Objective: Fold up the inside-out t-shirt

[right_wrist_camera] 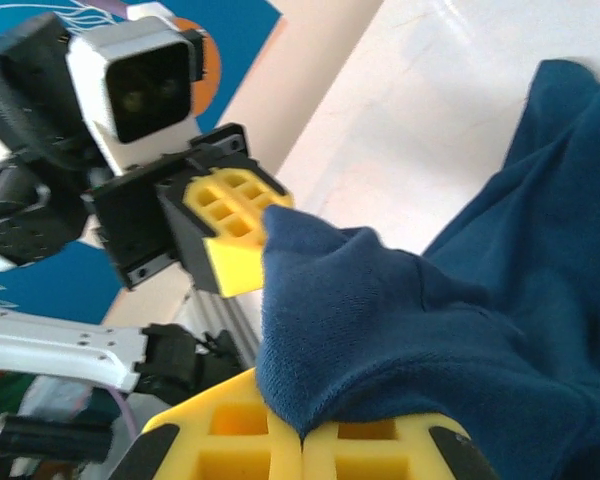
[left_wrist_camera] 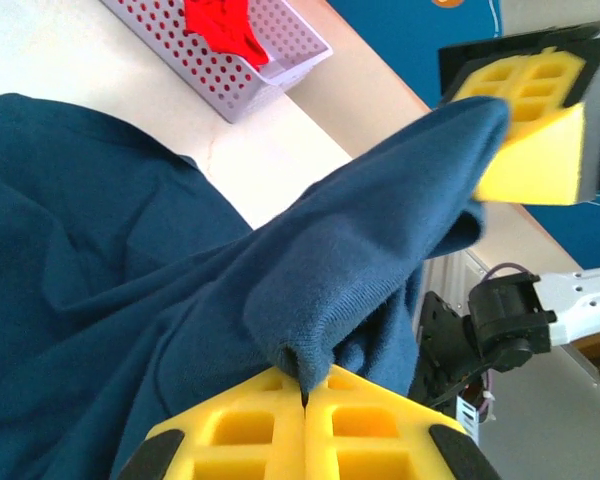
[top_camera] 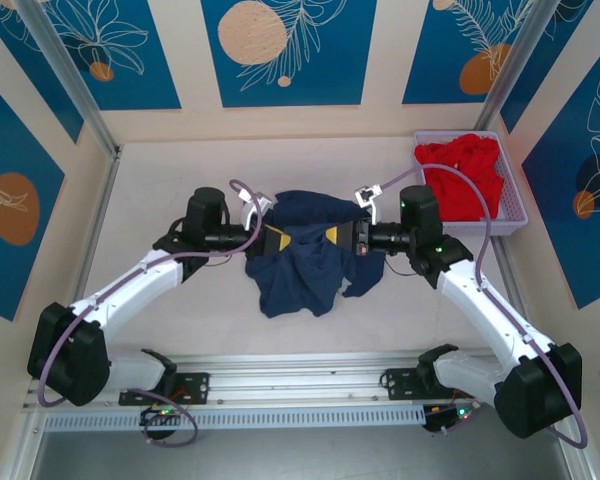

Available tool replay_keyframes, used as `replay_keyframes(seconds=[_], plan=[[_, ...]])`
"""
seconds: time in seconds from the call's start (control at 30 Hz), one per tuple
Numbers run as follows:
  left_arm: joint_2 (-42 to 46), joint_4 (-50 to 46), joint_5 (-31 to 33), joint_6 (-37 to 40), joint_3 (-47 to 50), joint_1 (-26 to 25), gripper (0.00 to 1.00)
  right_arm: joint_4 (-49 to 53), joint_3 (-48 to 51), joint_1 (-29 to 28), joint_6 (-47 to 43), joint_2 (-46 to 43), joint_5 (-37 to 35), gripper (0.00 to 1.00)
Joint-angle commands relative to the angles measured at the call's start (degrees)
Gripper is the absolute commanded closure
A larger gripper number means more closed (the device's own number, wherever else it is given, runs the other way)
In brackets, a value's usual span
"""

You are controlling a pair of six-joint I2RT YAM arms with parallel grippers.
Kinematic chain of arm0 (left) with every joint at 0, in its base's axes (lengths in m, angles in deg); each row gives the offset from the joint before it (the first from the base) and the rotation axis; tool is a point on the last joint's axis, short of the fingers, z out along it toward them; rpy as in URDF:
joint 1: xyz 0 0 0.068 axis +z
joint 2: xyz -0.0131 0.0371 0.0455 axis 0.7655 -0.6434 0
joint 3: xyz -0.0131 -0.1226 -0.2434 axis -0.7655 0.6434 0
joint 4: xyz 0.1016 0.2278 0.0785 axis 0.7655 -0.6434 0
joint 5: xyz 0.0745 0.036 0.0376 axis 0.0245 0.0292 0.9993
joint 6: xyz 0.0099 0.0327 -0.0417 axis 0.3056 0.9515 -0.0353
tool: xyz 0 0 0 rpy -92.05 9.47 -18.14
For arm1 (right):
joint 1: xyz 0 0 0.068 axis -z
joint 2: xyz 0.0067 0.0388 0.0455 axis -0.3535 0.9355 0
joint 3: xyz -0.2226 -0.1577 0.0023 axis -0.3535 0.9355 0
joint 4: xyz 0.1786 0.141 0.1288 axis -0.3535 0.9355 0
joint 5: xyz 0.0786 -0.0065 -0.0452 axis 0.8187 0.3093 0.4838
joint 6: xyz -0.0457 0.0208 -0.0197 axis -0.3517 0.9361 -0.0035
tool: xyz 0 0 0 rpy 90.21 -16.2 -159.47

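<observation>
Cloth first: we see the inside-out t-shirt [top_camera: 298,268] bunched on the table [top_camera: 170,170] directly between the two claws, with a raised ridge of navy fabric running from one to the other. The rest of it sags below them toward the arm bases.

In its own wrist view, the left gripper [left_wrist_camera: 303,400] has its yellow pads pressed together, pinching a fold of the shirt. The right gripper [right_wrist_camera: 302,435] is the same, closed tight on another fold. From above, we note the claws face each other, near but apart.

The container is a lilac perforated basket [top_camera: 513,212], which sits beyond the right gripper on its outer side, well apart from the shirt. It holds a crumpled red garment [top_camera: 465,175] that fills most of it.
</observation>
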Motion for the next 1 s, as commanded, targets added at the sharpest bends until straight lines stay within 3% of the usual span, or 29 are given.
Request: replay_keyframes(seconds=[0.0,0.3,0.5,0.6,0.73,0.87,0.97], plan=[[0.79,-2.97,4.3,1.42,-0.47,0.52,1.0,-1.6,-1.51,1.03,3.1,-0.61,10.31,1.0],[-2.28,-10.06,16.89,1.67,-4.06,0.52,1.0,5.99,-6.36,1.18,-1.47,2.55,15.52,1.0],[-5.24,-14.19,20.19,3.82,-5.68,0.32,1.0,-3.47,-6.05,1.62,5.56,2.3,17.01,1.0],[-6.15,-15.04,19.43,5.72,-5.39,-0.13,1.0,-8.49,-5.9,2.4,9.15,1.53,16.7,1.0],[-4.83,-9.67,10.33,6.82,-2.73,-0.79,1.0,-10.92,-4.96,2.81,10.96,0.8,13.44,0.98],[-2.35,-4.03,6.1,6.14,-0.09,-0.97,1.0,-9.1,-3.68,2.48,8.73,1.13,11.56,1.0],[-1.21,-3.96,7.1,6.16,-0.21,-0.97,0.75,-6.15,-3.59,2.15,4.43,1.58,12.18,1.0]])
